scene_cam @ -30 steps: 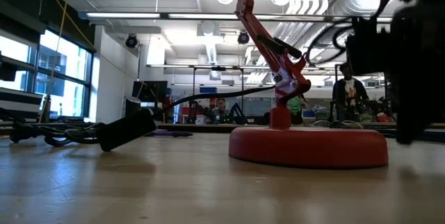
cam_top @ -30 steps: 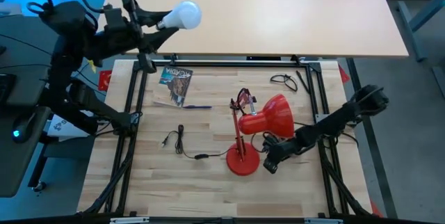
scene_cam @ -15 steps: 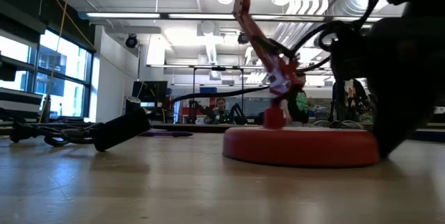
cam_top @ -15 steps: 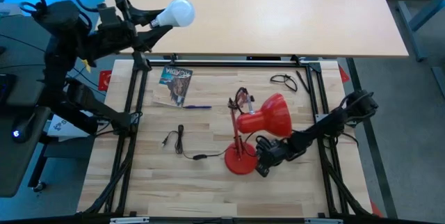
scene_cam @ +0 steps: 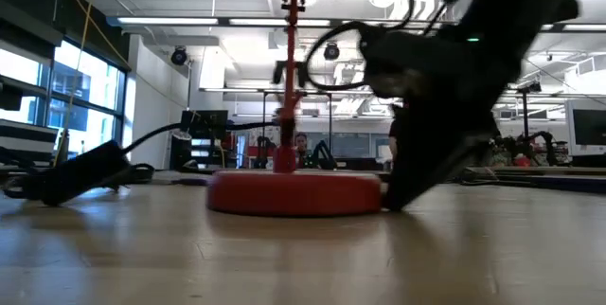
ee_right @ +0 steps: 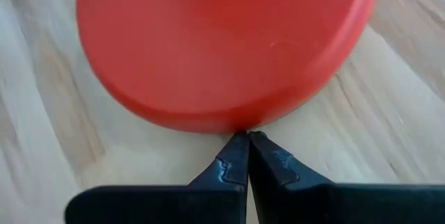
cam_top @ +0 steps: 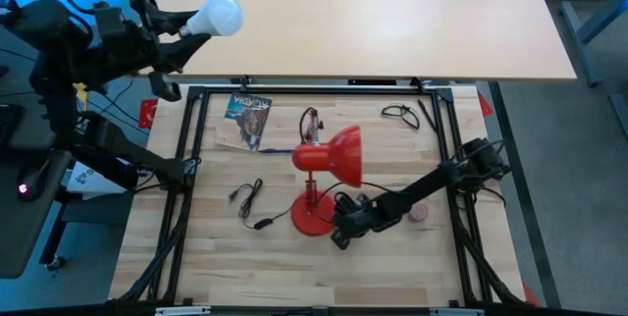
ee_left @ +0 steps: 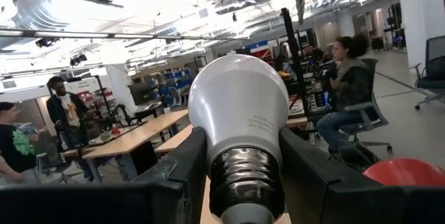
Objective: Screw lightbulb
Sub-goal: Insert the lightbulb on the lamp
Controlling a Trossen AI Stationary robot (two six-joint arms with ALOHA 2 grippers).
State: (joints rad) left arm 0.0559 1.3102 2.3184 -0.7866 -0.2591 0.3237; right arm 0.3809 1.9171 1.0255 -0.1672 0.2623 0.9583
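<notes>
My left gripper is raised above the table's far left corner, shut on the white lightbulb, which fills the left wrist view. The red lamp stands on its round base mid-table, its shade tipped toward the right. My right gripper is shut and low at the base's near right rim. The low view shows it as a dark mass beside the base. My left gripper pinches the bulb's white neck between its two fingers, which lie along the bulb. The fingers come about level from the table's left. The bulb's glass end points away from the gripper, clear of everything. My right gripper touches the rim of the lamp's base with its shut fingertips. It slants down from the table's right. The base lies flat on the table.
A booklet and a pen lie at the far left. The lamp's cord and switch lie left of the base. Glasses lie at the far right, and a small pink ball is beside my right arm.
My right gripper has gone toward the table's left, shut, against the lamp's base. The lamp has slid left along the table with its cord, and its shade has swung round. The pink ball now shows. My left gripper has carried the bulb farther left.
</notes>
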